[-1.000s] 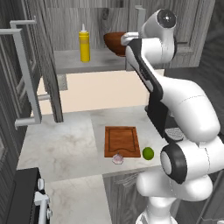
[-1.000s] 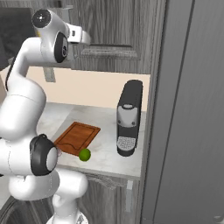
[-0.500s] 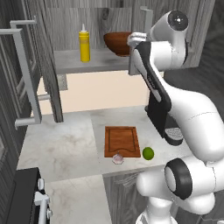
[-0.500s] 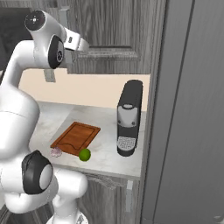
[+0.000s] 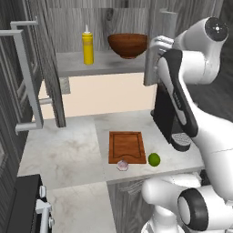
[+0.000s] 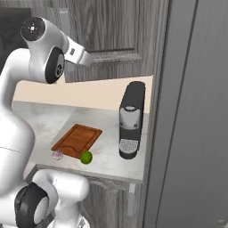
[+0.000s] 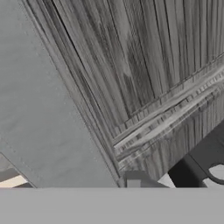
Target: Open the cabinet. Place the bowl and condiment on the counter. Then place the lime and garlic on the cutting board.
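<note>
The cabinet stands open, its left door (image 5: 49, 68) swung far out and its right door (image 5: 151, 68) turned outward. The dark wooden bowl (image 5: 128, 44) and the yellow condiment (image 5: 88, 45) stand on the grey inner shelf. My gripper (image 5: 156, 43) is up against the right door beside the bowl, and its jaws are hidden; it also shows in the right base view (image 6: 87, 58). On the counter (image 5: 63, 150) lies the cutting board (image 5: 126, 146) (image 6: 76, 139), with the garlic (image 5: 122, 165) (image 6: 57, 154) and the lime (image 5: 154, 159) (image 6: 86, 156) off its front edge.
A black coffee machine (image 6: 131, 120) stands on the counter right of the board, under my arm. A tall dark panel (image 6: 191, 111) closes the right side. A stove edge (image 5: 27, 205) is at the lower left.
My hand has swung right, away from the front of the bowl, and the right door has turned further open with it. The bowl is now in full sight.
</note>
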